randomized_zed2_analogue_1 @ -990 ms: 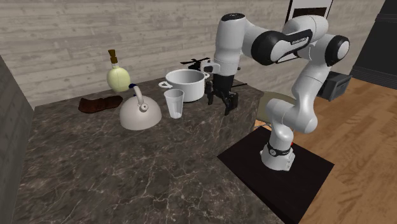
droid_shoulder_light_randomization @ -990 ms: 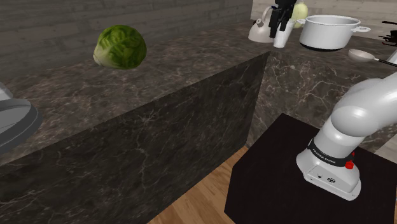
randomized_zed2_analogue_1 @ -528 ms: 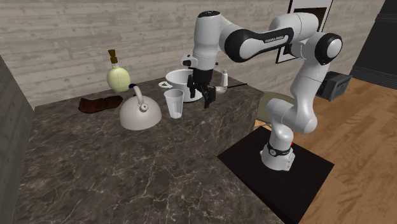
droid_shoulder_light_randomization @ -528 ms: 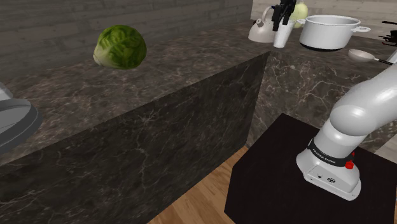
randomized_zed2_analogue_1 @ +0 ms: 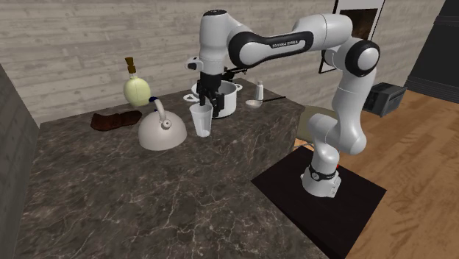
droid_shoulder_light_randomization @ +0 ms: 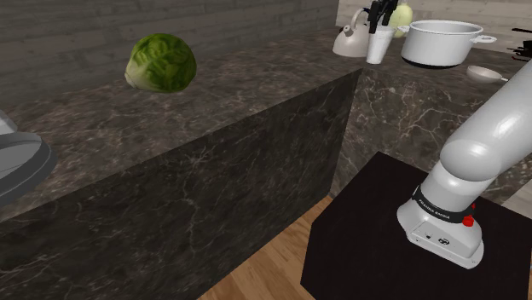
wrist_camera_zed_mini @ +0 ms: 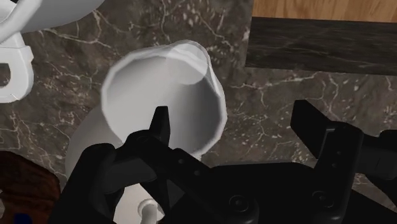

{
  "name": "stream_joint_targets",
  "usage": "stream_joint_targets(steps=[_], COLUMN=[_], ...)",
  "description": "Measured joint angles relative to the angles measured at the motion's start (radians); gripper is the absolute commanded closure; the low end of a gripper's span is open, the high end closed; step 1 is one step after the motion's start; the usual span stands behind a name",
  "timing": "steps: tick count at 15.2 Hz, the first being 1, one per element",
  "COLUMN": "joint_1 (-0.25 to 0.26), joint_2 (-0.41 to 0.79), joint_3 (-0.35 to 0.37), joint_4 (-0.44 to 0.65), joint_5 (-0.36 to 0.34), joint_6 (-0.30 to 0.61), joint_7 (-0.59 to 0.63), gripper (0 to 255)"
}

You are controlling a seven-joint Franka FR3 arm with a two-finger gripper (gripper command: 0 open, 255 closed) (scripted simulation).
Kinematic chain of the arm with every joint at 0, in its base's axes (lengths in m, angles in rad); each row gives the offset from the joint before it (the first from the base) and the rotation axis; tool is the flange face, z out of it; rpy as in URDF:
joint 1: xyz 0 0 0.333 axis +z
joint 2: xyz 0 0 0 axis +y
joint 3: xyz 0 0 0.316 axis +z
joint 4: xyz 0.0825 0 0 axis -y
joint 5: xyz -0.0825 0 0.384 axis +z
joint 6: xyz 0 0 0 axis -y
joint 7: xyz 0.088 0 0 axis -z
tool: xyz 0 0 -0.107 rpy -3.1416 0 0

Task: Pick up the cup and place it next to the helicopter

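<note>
Counter: dark veined stone slab (randomized_zed2_analogue_1: 147, 191), taking up the lower left of the second exterior view.
Arm: white arm (randomized_zed2_analogue_1: 279, 45), rising from the black stand (randomized_zed2_analogue_1: 346, 213) at lower right and arching across to the upper middle of that frame.
Pot: white, two-handled pot (randomized_zed2_analogue_1: 229, 99), upper middle of the frame, just behind the cup.
Kettle: pale kettle (randomized_zed2_analogue_1: 162, 131), left of centre, near the cup but apart from it.
Cup: plain whitish tumbler (randomized_zed2_analogue_1: 201, 121), upright with its mouth up, on the counter between kettle and pot. It sits at the top right of the shoulder view (droid_shoulder_light_randomization: 376, 47).
Gripper: black gripper (randomized_zed2_analogue_1: 208, 101) directly above the cup, spread wide. In the wrist view one finger (wrist_camera_zed_mini: 160, 124) hangs over the mouth and the other stands outside the wall. I see no contact.
Handling (my judgement): light, rigid, thin-walled. Smooth, so probably slippery. Tall for its base, so a sideways nudge would tip it.
Hold (my judgement): pinch one side of the rim wall, one finger inside and one outside, seated well below the lip. I'd squeeze moderately and lift straight up, clear of kettle and pot.
</note>
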State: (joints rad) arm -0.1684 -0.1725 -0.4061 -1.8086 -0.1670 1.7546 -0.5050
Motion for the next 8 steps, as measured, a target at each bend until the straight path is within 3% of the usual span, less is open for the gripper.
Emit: stream_joint_targets(steps=[8], joint_1=[-0.008], joint_2=[0.015], joint_3=[-0.015], joint_4=[-0.076], joint_5=[0.001], joint_6=[0.093], joint_7=[-0.008], gripper=[0])
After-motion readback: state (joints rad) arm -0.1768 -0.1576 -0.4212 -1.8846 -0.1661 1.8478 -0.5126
